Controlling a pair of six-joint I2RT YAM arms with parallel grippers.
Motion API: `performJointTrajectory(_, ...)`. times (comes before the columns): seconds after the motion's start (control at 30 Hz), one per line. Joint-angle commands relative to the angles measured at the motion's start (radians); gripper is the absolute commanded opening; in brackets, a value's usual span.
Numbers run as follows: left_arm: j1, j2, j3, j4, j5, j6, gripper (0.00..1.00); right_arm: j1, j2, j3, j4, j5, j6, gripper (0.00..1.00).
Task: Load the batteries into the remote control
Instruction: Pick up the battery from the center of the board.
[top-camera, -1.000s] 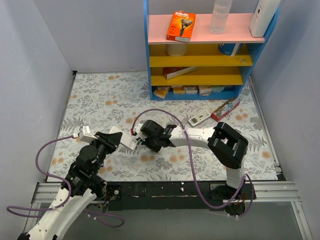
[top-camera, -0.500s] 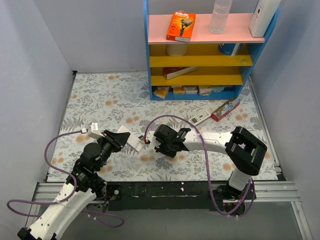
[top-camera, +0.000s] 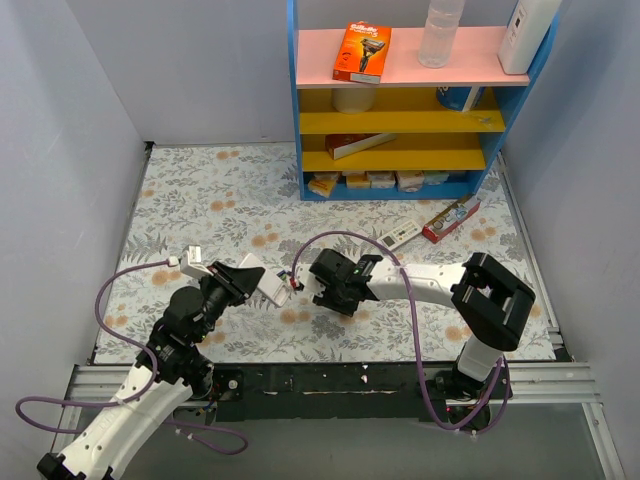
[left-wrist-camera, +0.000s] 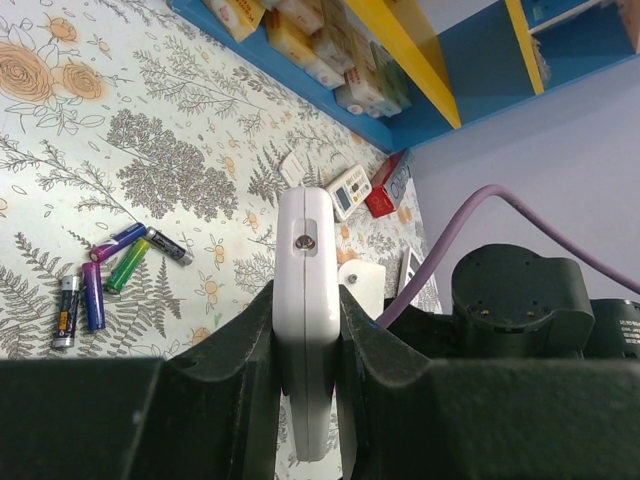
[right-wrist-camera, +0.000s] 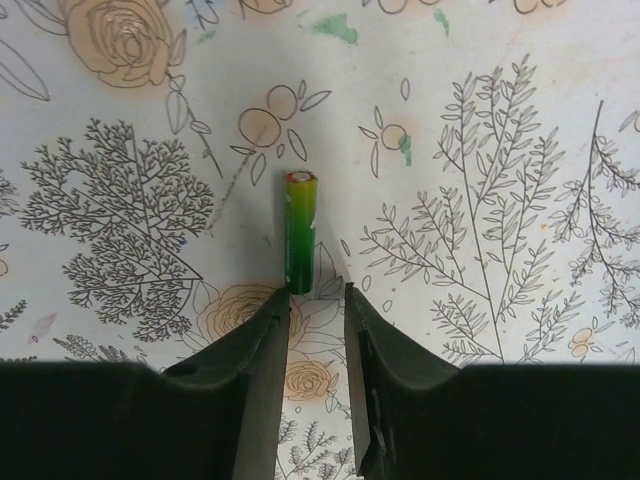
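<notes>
My left gripper is shut on the slim white remote control and holds it off the mat. In the left wrist view the remote stands edge-on between the fingers. Several batteries, purple, green and dark, lie loose on the mat to its left. My right gripper hovers low over the mat just right of the remote. In the right wrist view its jaws are a little apart and empty. A green battery lies on the mat just past the left fingertip. The top view partly hides the batteries.
A longer white remote with greenish buttons and a red box lie at the back right. A blue and yellow shelf with boxes stands at the back. A purple cable loops over the right arm.
My right gripper has moved right, away from the remote, and its elbow has swung right. My left gripper has shifted slightly right with the remote. Little has moved in the last half second.
</notes>
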Motion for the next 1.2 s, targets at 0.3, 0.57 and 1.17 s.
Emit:
performJointTrajectory(0.3,0.008,0.058,-0.045,0.12,0.085,0.033,0.0,-0.049,-0.04,-0.025,0.014,0.094,0.106,0.36)
performJointTrajectory(0.57,0.008,0.103,-0.068,0.172,0.128,0.053,0.0,-0.065,-0.126,-0.048,0.015,0.036,0.11,0.37)
performJointTrajectory(1.17,0.006,0.158,-0.111,0.187,0.102,0.019,0.0,-0.071,-0.188,-0.095,0.083,-0.076,0.303,0.53)
